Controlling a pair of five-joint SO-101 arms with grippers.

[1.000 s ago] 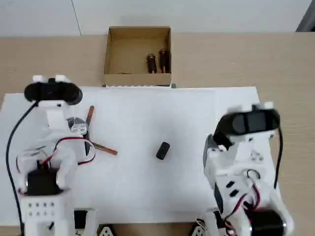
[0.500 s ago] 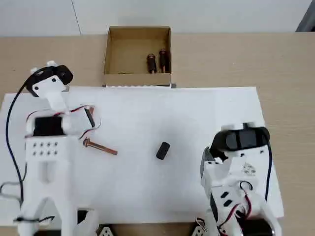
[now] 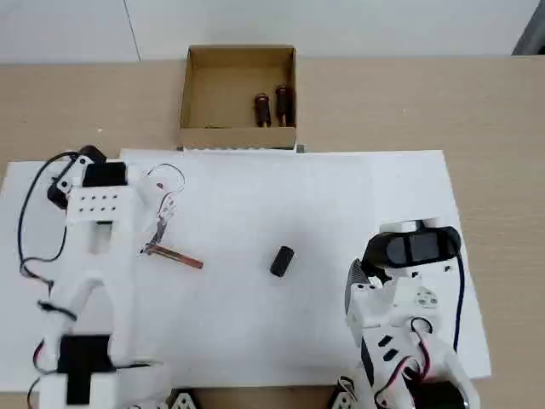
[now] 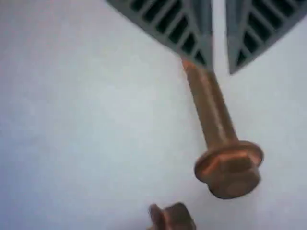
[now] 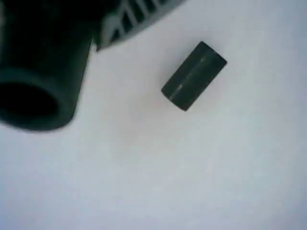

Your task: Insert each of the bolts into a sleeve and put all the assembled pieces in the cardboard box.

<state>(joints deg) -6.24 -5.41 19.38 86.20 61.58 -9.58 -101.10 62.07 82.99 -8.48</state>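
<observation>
Hanging head-down over the left side of the white sheet, copper held bolt, plain shank, flanged hex head, shank tip nipped in the left gripper, fingers nearly together. Lying flat just beneath, matching loose bolt. Resting mid-sheet, stubby black loose sleeve. Clamped in the right gripper toward the sheet's near right corner, held sleeve, dark and hollow. Sitting in the cardboard box beyond the far edge, two assembled pieces.
</observation>
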